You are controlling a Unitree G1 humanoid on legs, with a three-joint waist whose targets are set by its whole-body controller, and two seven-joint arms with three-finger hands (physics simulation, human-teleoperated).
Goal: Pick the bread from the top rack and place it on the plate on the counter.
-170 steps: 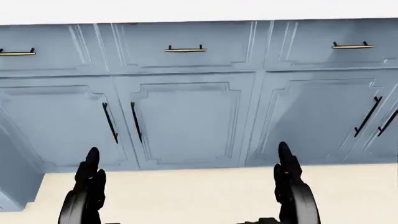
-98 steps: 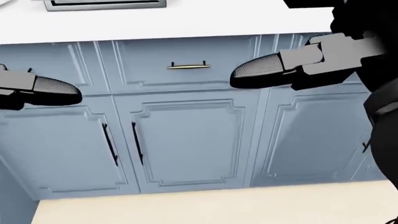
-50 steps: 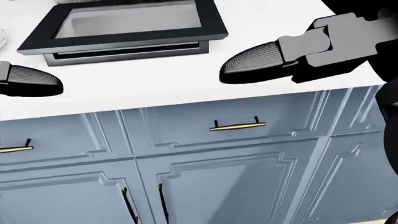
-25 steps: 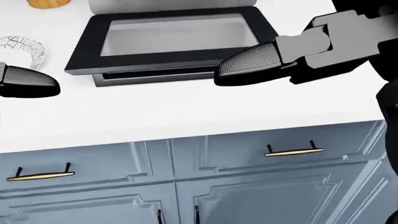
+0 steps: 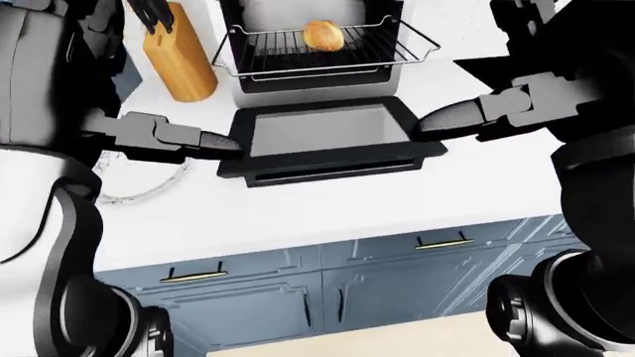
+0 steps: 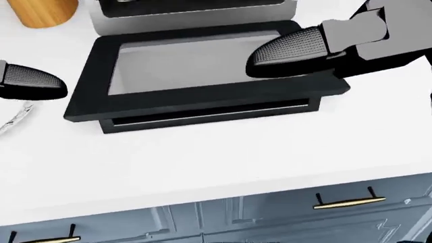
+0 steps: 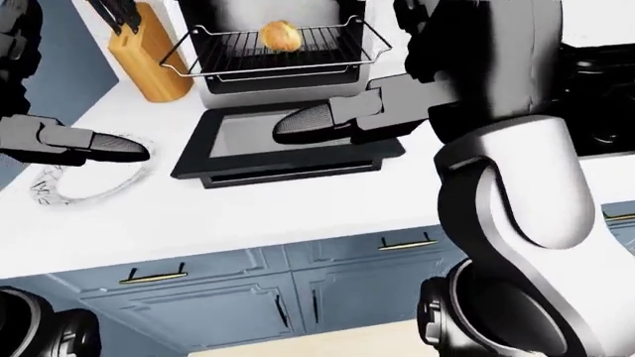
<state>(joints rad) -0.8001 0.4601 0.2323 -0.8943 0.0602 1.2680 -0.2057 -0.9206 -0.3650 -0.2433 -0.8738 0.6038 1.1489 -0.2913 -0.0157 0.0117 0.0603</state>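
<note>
The bread [image 5: 322, 34], a round golden roll, lies on the pulled-out top rack [image 5: 327, 52] of the toaster oven. A white plate [image 7: 87, 187] with a crackle pattern sits on the counter left of the oven, partly hidden by my left arm. My left hand [image 5: 220, 141] hovers open near the left edge of the lowered oven door [image 6: 202, 76], above the plate's right side. Over the door's right part my right hand [image 6: 287, 48] is stretched out open. Both hands are empty and well below the bread.
A wooden knife block [image 5: 179, 59] stands left of the oven. The white counter [image 6: 216, 157] runs across the views, with blue cabinet drawers [image 5: 327, 260] and brass handles below it. My own arms fill both sides of the eye views.
The camera has tilted up from the cabinet doors to the counter and oven door. Both hands rose from low down; the right hand now lies over the open door.
</note>
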